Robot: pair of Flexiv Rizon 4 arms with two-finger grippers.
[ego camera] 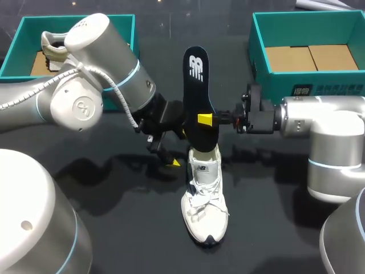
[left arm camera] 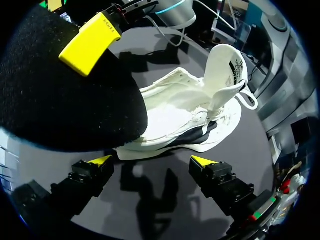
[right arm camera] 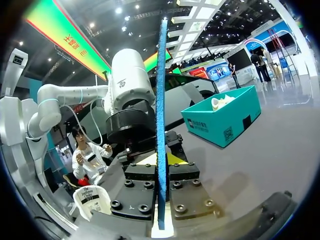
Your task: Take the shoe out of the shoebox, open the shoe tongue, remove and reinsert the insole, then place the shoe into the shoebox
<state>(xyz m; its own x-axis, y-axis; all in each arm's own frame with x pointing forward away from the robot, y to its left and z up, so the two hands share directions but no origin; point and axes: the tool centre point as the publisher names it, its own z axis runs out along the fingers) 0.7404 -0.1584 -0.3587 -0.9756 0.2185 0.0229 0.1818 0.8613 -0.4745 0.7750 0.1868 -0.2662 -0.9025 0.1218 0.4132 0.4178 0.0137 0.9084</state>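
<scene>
Two teal boxes stand at the far side of the table (ego camera: 114, 188). The left box (ego camera: 23, 40) holds a second shoe (ego camera: 54, 48), partly hidden behind the left arm. The right box (ego camera: 259, 51) shows its brown cardboard floor (ego camera: 308, 57).

One white shoe (ego camera: 205, 194) rests upright on the table between the arms, well apart from both boxes, with its toe toward the robot. One black insole (ego camera: 197, 85) stands on end above the shoe's heel. Its lower end is at the shoe's opening; whether it sits inside cannot be told.

The right gripper (ego camera: 205, 119) comes in from the side and pinches the insole about a third of the way up. In the right wrist view the insole appears edge-on, a blue strip clamped between the two fingers.

The left gripper (left arm camera: 151, 162) sits low beside the shoe's heel with its fingers spread and nothing between them. In its wrist view the shoe lies just ahead of the tips, near but not touching.

Count: two boxes, two shoes, one insole, two grippers.
</scene>
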